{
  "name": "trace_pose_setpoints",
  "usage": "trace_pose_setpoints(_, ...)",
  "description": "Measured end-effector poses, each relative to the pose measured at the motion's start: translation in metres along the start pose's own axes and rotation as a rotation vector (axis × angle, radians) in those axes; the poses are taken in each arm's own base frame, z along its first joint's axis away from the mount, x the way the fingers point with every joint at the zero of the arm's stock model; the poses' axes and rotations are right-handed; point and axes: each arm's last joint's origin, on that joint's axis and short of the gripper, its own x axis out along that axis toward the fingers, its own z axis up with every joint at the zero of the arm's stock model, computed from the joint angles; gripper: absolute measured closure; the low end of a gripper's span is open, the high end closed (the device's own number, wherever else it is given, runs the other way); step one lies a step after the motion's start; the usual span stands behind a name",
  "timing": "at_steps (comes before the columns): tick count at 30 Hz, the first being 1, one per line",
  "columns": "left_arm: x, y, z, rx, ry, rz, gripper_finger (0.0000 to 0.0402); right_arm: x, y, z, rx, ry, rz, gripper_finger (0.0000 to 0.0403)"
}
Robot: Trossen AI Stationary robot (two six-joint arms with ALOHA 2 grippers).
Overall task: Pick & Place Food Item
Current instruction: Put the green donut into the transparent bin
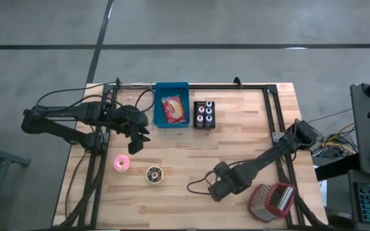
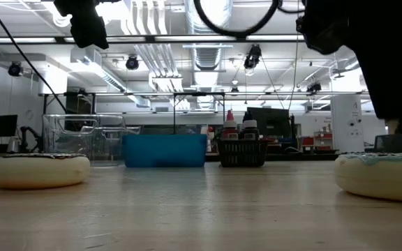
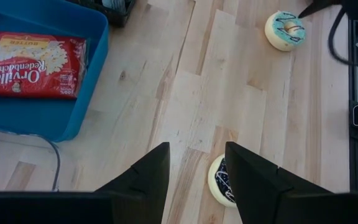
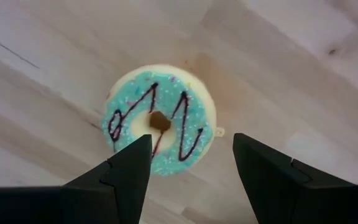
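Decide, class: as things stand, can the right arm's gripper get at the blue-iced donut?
Probably yes. The right gripper hangs right over the blue-iced donut with its fingers open. The donut lies flat on bare table, nothing beside it or covering it.

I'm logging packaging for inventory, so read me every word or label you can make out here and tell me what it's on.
"Orville Redenbacher's": on the red popcorn packet lying in the blue bin.
Small yellow banner on that packet: too blurred to read.
Bottles in the black caddy: labels too small to read.
Donuts: no text.
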Motion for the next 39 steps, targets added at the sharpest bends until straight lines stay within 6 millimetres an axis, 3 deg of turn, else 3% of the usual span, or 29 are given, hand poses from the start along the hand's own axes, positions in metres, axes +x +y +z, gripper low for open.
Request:
trace_pose_setpoints(13,0.0,0.0,0.0,0.0,0.0,0.0,0.0241,0.018,0.008,-0.004,-0.01,0.056,0.017,0.013)
trace_pose_setpoints(23,0.0,0.0,0.0,0.0,0.0,0.0,0.0241,0.045,0.01,-0.007,-0.016,0.08,-0.063,0.0138)
trace_pose_setpoints(39,0.0,0.0,0.0,0.0,0.0,0.0,0.0241,0.039,0.006,-0.006,0.0,0.071,-0.066,0.014)
